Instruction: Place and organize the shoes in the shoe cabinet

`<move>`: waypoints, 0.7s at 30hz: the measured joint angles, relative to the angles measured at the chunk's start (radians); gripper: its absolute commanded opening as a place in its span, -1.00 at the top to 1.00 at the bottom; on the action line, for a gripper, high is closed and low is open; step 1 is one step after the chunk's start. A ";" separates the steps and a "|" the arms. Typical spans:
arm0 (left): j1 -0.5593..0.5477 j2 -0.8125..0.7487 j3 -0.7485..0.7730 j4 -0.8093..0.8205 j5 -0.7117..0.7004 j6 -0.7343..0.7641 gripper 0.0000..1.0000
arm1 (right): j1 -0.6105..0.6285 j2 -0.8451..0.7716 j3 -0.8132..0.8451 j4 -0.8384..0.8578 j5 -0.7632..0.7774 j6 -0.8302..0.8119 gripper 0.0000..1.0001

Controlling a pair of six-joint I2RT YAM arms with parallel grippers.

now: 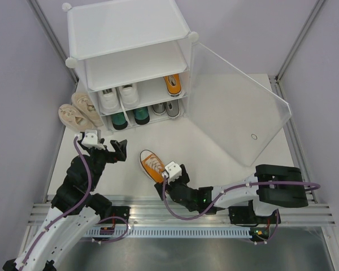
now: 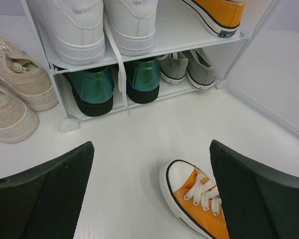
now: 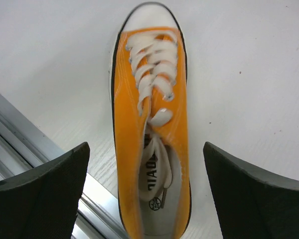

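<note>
One orange shoe [image 1: 151, 165] lies on the table, toe toward the shoe cabinet [image 1: 130, 34]. My right gripper [image 1: 166, 180] is open and straddles its heel [image 3: 152, 199], with a gap showing on both sides. The left gripper [image 1: 118, 151] hangs open over bare table, empty, just left of the shoe's white toe [image 2: 182, 181]. In the cabinet, a white pair [image 1: 118, 96] and the other orange shoe [image 1: 173, 83] sit on the middle shelf. A dark green pair [image 2: 114, 87] and a grey pair [image 2: 189, 69] are on the bottom shelf. The top shelf looks bare.
A beige pair [image 1: 79, 111] lies on the table outside the cabinet's left wall. The clear door [image 1: 237, 107] swings out wide to the right. A white lace [image 2: 120, 69] dangles from the middle shelf. The metal rail [image 3: 35, 144] runs along the near table edge beside the orange shoe.
</note>
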 measured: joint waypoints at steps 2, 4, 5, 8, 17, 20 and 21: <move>0.000 0.000 0.000 0.000 0.000 0.000 -0.99 | -0.004 0.018 0.000 0.000 -0.024 0.018 -0.96; 0.000 0.000 0.000 0.000 0.000 0.000 -0.99 | -0.011 0.039 0.000 0.001 -0.045 0.031 -0.96; 0.000 0.000 0.000 0.000 0.000 0.000 -0.99 | -0.015 0.047 0.000 0.000 -0.056 0.035 -0.96; 0.000 0.000 0.000 0.000 0.000 0.000 -0.99 | -0.033 0.071 0.000 0.002 -0.087 0.044 -0.96; 0.000 0.000 0.000 0.000 0.000 0.000 -0.99 | -0.094 0.139 0.010 0.115 -0.173 0.031 -0.96; 0.000 0.000 0.000 0.000 0.000 0.000 -0.99 | -0.099 0.175 0.029 0.136 -0.172 0.009 -0.96; 0.000 0.000 0.000 0.000 0.000 0.000 -0.99 | -0.100 0.183 0.034 0.141 -0.169 0.004 -0.96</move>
